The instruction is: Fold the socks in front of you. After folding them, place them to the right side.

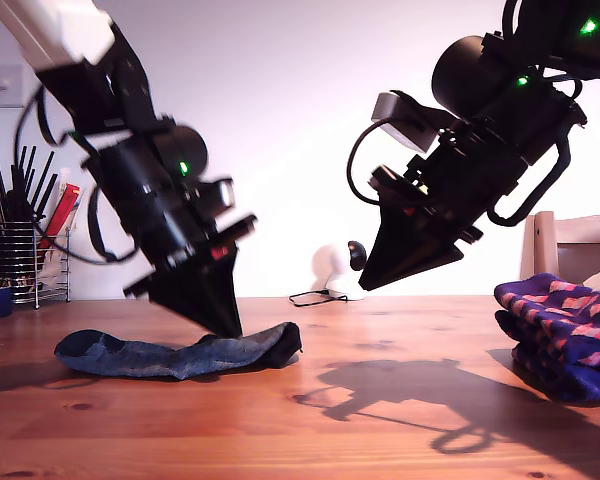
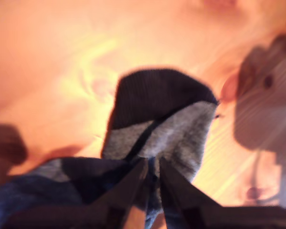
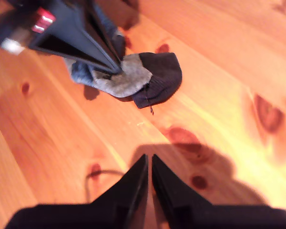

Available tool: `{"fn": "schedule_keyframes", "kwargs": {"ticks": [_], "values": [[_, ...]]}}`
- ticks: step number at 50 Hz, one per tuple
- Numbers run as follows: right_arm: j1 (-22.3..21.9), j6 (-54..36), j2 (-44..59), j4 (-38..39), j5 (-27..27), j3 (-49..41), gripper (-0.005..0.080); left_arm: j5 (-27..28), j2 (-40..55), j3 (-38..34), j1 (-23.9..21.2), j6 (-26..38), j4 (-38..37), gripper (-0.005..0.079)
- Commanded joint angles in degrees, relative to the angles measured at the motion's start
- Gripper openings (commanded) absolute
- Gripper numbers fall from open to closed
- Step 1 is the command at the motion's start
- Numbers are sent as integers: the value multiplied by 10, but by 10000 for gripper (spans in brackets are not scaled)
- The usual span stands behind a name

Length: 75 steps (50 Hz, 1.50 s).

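A knotty pine surface (image 1: 310, 420) is filling the foreground under a pale wall, with dark arm shadows lying across the boards. Nearest, at the exterior view's left, a plain dark grey-blue sock (image 1: 175, 352) is lying stretched flat on the wood, one end doubled over so a lighter grey patch and a dark cuff are showing in the wrist views. My first tool (image 1: 225, 325) is pressing down on that sock near its folded end, its two pointed tips drawn close together and pinching a bit of the knit between them. At the exterior view's right edge, a bundle of navy-purple socks (image 1: 565, 335) with red-pink diamond checks is sitting in a heap on the surface, well apart from the grey one. My second tool (image 1: 365, 283) is hanging in the air between the two, tips together with nothing in them. Farther back, a wire rack of black utensils (image 1: 20, 255) is standing at the exterior view's left, and a small white device (image 1: 335, 270) with a cable is resting by the wall.
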Motion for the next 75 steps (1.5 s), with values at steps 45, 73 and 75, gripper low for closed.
{"fn": "schedule_keyframes", "kwargs": {"ticks": [45,73,75], "values": [[44,-227,58,-49,63,10,371,52,40,3,-62,41,-12,59],[73,-172,86,12,90,10,373,58,40,3,-62,41,-25,59],[73,-167,87,19,90,10,373,61,40,3,-62,41,-25,59]]}}
